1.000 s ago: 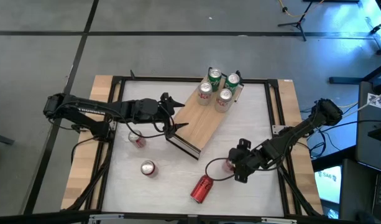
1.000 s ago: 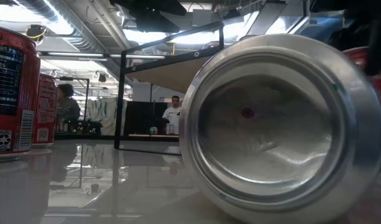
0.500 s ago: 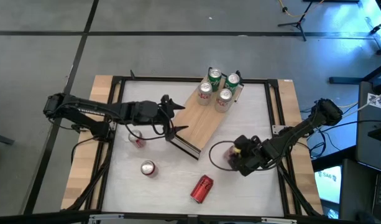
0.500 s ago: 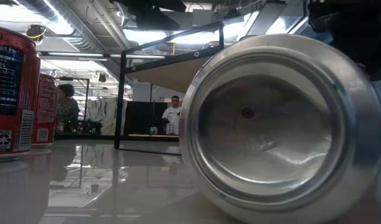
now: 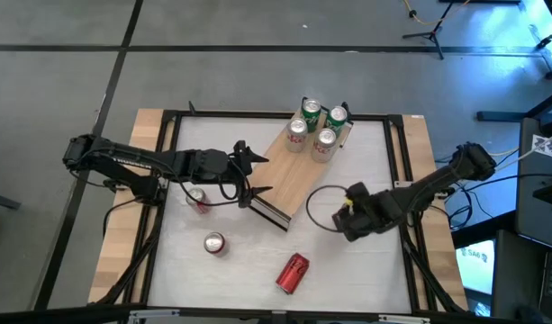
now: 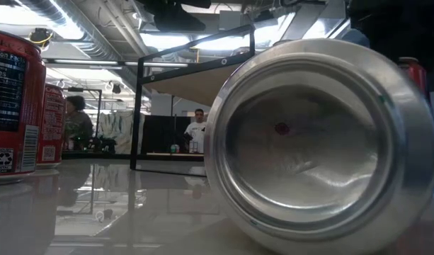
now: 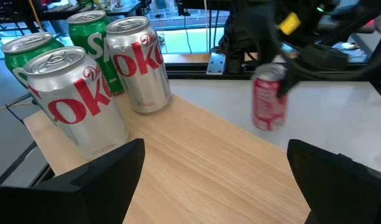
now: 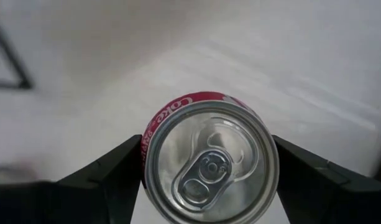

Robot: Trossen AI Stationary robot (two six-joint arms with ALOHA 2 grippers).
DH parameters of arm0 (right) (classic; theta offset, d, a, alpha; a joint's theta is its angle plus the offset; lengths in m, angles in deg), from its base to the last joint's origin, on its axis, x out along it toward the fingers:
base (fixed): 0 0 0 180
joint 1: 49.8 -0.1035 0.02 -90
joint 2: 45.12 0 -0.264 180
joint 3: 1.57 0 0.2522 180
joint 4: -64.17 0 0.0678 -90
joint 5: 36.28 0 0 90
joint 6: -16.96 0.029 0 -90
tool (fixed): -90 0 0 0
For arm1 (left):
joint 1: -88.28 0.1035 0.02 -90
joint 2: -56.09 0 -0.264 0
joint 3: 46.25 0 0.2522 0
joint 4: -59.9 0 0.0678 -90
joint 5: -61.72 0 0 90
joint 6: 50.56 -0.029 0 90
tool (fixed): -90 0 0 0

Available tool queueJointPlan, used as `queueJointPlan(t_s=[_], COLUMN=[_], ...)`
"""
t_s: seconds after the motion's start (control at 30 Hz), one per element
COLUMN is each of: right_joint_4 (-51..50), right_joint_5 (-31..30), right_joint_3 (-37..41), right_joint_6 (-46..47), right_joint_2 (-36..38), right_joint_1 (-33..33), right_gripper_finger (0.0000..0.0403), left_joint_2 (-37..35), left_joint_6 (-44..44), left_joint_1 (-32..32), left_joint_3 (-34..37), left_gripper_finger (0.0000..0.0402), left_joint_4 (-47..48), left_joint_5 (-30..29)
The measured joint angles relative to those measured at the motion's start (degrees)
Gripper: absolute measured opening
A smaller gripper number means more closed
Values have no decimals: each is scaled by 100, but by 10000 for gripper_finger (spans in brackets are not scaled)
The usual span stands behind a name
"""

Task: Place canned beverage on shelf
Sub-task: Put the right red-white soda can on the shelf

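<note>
The shelf (image 5: 298,171) is a light-wood board lying slantwise on the table, with several upright cans (image 5: 316,126) at its far end; these also show in the left wrist view (image 7: 84,99). My left gripper (image 5: 248,175) hovers open over the shelf's near-left end, its fingers (image 7: 109,168) apart above the bare wood. To the right of the shelf, my right gripper (image 5: 350,216) is shut on a red cola can (image 7: 268,96), which its own wrist view (image 8: 209,165) shows top-on. My right gripper pinches the red can's side wall just below its top rim (image 8: 150,146) between its two fingers. The fingers (image 8: 109,177) come from above and point down. The can hangs upright below them, clear of the table (image 6: 413,71).
On the white table lie other red cans: one on its side (image 5: 292,273) near the front edge, its silver bottom (image 6: 323,142) filling the low view, and two upright ones (image 5: 213,243) (image 5: 196,198) at the left. People show in the room beyond the table.
My right gripper has carried the red can toward the table's far edge and the shelf, rising a little. Its wrist has rolled and tipped until the fingers point down. My left gripper has stayed open over the shelf's end.
</note>
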State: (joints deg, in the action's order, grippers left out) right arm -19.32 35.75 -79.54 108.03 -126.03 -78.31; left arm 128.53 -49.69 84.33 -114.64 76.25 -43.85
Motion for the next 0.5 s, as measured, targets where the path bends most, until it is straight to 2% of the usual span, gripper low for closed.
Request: queueJointPlan(t_s=[0.2, 0.5], right_joint_4=[-715, -239], right_joint_5=[54, -39], right_joint_3=[-89, 334], right_joint_6=[658, 1076], right_joint_2=[2, 0], right_joint_1=[342, 378], right_gripper_finger=[297, 302], left_joint_2=[-1, 0], left_joint_6=[-5, -11], left_joint_1=[0, 0], left_joint_3=[0, 0], left_gripper_finger=[384, 384], left_joint_4=[5, 144], left_joint_5=[0, -1])
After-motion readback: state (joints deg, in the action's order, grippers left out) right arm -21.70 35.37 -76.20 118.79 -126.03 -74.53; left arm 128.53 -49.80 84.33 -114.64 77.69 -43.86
